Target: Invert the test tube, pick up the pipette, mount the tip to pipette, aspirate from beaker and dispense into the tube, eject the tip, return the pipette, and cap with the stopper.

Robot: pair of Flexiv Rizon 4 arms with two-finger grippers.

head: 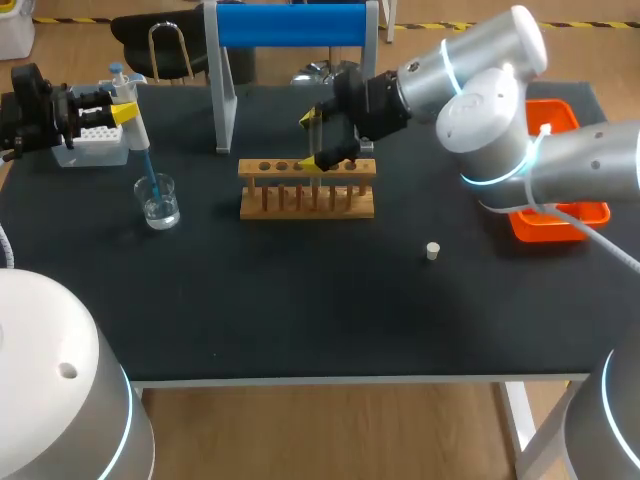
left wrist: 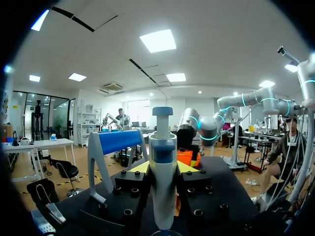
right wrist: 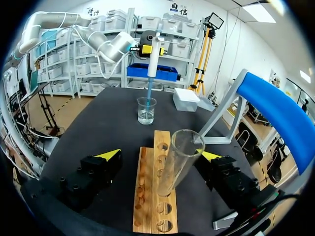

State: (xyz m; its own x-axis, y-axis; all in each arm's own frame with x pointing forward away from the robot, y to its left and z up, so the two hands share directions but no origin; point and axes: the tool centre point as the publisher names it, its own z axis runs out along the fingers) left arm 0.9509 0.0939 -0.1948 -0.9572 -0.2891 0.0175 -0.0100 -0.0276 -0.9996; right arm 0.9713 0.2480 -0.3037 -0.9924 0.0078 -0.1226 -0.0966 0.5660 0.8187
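Your left jaws are clamped on the pipette (left wrist: 163,191), with one yellow tip pressed against each side of its white body. It hangs upright, and its blue tip (head: 150,172) reaches down inside the beaker (head: 159,203) to about the level of the clear liquid. The beaker sits on the left part of the bench (head: 300,310), and a white box (head: 95,146) is just behind it, right under those jaws.

Your right jaws are wide open over the wooden rack (head: 307,192). The test tube (right wrist: 175,162) stands in one of the rack's holes between them, mouth up and leaning. Its rim is close to one yellow tip and the other tip is well apart from it, so nothing is gripped.

The frame with the blue bar (head: 290,25) stands behind the rack, with one leg near the rack's left end. The white stopper (head: 433,251) lies alone on the bench to the right of the rack, well apart from it. An orange tray (head: 562,225) sits at the right edge, partly hidden by your right arm (head: 485,105).

Your left arm (right wrist: 102,45) comes in from the left with its wrist held about level above the bench. The right arm reaches in from the right past the middle, its wrist tipped down toward the rack.
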